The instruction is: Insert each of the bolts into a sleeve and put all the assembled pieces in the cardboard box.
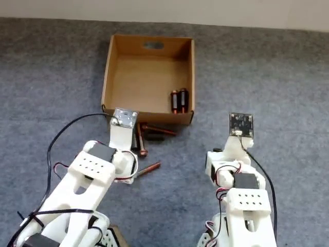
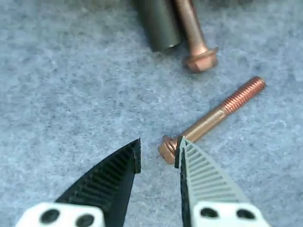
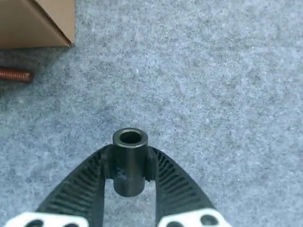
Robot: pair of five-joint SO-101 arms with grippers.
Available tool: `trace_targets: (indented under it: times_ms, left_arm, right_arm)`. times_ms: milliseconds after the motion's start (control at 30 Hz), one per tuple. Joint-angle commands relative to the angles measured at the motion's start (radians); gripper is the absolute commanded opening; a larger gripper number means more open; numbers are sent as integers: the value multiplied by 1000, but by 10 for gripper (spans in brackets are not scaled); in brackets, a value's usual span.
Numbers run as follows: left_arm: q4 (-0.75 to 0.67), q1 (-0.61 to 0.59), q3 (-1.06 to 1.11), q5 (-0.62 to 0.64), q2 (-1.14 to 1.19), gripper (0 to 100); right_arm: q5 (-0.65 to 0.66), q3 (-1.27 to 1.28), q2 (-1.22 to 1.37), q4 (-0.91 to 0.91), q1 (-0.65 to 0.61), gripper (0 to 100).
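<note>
Where the left gripper (image 2: 159, 144) hangs: low over the grey carpeted tabletop (image 2: 57, 71), with its black finger (image 2: 111, 177) and white finger (image 2: 203, 177) parted by a narrow gap and gripping nothing.
Left fingertip contact: the white tip sits against the flanged head of a loose copper-coloured threaded bolt (image 2: 215, 116) lying flat. The head is at the mouth of the gap, not between the pads.
Beyond the left fingers: a second copper bolt (image 2: 194, 33), head toward the gripper, with a dark grey tube sleeve (image 2: 158, 23) just beside it and parallel.
Right gripper (image 3: 129, 151): both black ribbed fingers (image 3: 80, 189) are closed on a short black tube-shaped sleeve (image 3: 128, 177), its open bore pointing away from the wrist.
Around the right gripper: a corner of the brown open-topped cardboard box (image 3: 38, 21) and a threaded copper bolt end (image 3: 14, 74), both well apart from the held sleeve.
In the way: the white left arm (image 1: 92, 170), whose wrist meets the head end of the nearest bolt in the high view.
Box contents: two copper-and-black assembled pieces (image 1: 179, 101), side by side against the right wall near the front corner.
Count: three loose bolts in front of the box; one sleeve held and at least one on the carpet.
</note>
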Motion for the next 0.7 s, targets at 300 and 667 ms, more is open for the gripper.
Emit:
trace_targets:
  times_ms: [300, 667]
  left_arm:
    - [114, 209, -90, -2, -33, 136]
    - [124, 202, -19, -3, -24, 136]
  right_arm:
    - [-9, -7, -18, -16, 5, 5]
    - [-9, -7, -18, -16, 5, 5]
